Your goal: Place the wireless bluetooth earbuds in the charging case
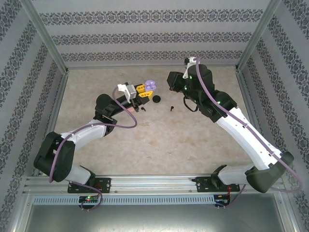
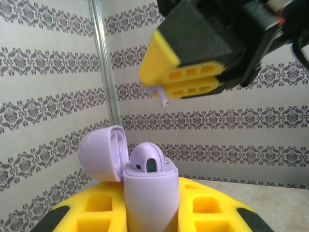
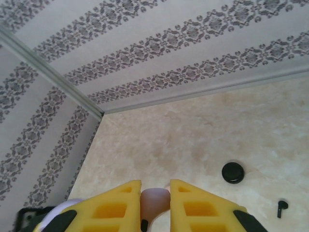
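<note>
The lilac case is smooth, glossy plastic; the earbud looks alike. Yellow fingers look matt plastic. The table is smooth, mottled.

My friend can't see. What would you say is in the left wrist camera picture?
A pale purple charging case, its lid open and one earbud seated inside, stands clamped in the left gripper. Just above it, the right gripper pinches a second pale purple earbud, stem pointing down, with patterned wallpaper behind.
</note>
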